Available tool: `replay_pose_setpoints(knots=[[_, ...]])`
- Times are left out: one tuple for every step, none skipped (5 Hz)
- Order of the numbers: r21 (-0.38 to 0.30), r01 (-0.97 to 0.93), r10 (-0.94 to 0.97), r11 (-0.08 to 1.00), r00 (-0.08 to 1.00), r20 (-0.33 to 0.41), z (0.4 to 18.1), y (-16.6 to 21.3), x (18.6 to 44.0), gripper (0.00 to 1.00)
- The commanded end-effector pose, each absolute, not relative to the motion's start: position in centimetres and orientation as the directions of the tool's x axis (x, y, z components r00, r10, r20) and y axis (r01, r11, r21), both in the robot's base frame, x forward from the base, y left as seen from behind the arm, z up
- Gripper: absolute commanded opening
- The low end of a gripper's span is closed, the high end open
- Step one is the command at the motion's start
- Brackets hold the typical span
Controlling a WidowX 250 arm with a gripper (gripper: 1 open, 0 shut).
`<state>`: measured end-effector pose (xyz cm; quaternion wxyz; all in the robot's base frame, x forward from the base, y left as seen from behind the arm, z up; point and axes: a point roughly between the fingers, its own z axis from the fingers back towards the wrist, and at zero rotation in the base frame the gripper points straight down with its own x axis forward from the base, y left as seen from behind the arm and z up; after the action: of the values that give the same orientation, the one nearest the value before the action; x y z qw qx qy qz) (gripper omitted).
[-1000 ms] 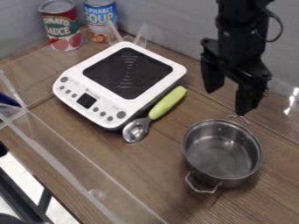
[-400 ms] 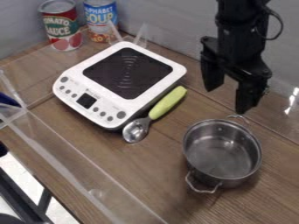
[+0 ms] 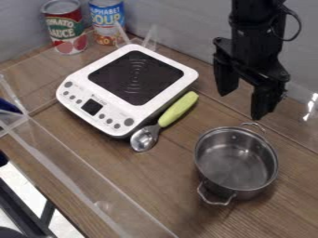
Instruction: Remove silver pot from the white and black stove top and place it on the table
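The silver pot (image 3: 235, 161) stands upright on the brown wood-grain table (image 3: 112, 163), to the right of and in front of the stove top (image 3: 128, 81). One loop handle shows at its near rim. The white stove top with its black glass centre has nothing on it. My gripper (image 3: 244, 100) hangs open above and just behind the pot, its black fingers (image 3: 225, 82) apart with nothing between them, clear of the pot's rim.
A metal scoop with a green handle (image 3: 172, 117) lies between stove and pot. Two cans (image 3: 82, 25) stand at the back left. A clear plastic barrier (image 3: 74, 177) runs along the table's front edge, with a blue object (image 3: 7, 108) at the left.
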<state>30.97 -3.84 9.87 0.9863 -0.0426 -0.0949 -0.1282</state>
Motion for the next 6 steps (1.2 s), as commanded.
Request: replay_pose_setpoints(knots=[[-0.045,0.259,-0.240,0.965,0.939,0.247,11.3,-3.8,31.4,1.00],[-0.049,0.252,-0.234,0.966,0.943,0.238,11.0,-3.9,31.3,1.00],[-0.052,0.247,-0.229,0.968,0.946,0.229,10.7,-3.9,31.2,1.00],[-0.055,0.242,-0.225,0.969,0.950,0.217,10.4,-3.9,31.1,1.00],[-0.056,0.242,-0.226,0.969,0.952,0.208,10.1,-4.0,31.1,1.00],[-0.055,0.244,-0.228,0.968,0.953,0.200,9.9,-4.0,31.1,1.00]])
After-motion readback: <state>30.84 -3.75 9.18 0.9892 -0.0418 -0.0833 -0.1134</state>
